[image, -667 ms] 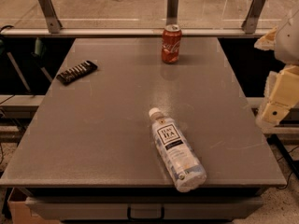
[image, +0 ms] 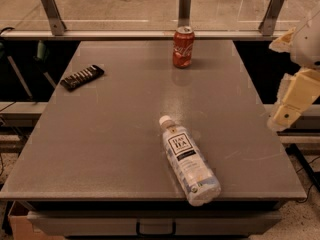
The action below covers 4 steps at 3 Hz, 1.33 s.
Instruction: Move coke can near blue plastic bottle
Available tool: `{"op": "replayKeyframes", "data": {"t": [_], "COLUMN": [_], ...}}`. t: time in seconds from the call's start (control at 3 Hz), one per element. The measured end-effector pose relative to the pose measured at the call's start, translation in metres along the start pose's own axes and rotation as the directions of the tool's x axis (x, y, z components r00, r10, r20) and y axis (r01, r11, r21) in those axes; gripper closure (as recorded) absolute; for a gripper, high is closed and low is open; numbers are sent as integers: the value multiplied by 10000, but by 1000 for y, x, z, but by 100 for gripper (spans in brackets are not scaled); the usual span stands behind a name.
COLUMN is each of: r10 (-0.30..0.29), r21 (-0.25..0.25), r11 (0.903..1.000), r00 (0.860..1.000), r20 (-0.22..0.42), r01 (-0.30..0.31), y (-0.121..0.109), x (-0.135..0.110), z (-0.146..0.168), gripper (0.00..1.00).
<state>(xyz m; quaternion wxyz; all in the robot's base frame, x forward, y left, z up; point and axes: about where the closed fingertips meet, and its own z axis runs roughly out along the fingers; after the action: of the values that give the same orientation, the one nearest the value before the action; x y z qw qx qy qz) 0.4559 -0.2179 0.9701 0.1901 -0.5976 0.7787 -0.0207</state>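
Observation:
The coke can stands upright at the far edge of the grey table, slightly right of centre. The blue plastic bottle lies on its side near the front edge, with its white cap pointing toward the far left and its label facing up. My gripper is on the cream-coloured arm at the right edge of the view, beyond the table's right side. It is well away from both the can and the bottle and holds nothing that I can see.
A flat black bar-shaped packet lies on the left part of the table. A glass barrier with metal posts runs along the far edge behind the can. A drawer handle sits under the front edge.

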Motion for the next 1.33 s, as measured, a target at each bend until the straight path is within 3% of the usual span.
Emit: {"op": "replayKeyframes", "data": {"t": [0.33, 0.67, 1.0, 1.33], "r10": [265, 612, 1014, 1014], "r21": [440, 1168, 1501, 1501], "r11": [9985, 9886, 9743, 9743], "r00": [9943, 9619, 9224, 9224], "r20": [1037, 2666, 3727, 3727], "r01": [-312, -953, -1678, -1678], "y": [-45, -130, -188, -188], "x": [-5, -27, -55, -55], "z": [35, 82, 114, 114], "gripper": [0, 0, 0, 0]}}
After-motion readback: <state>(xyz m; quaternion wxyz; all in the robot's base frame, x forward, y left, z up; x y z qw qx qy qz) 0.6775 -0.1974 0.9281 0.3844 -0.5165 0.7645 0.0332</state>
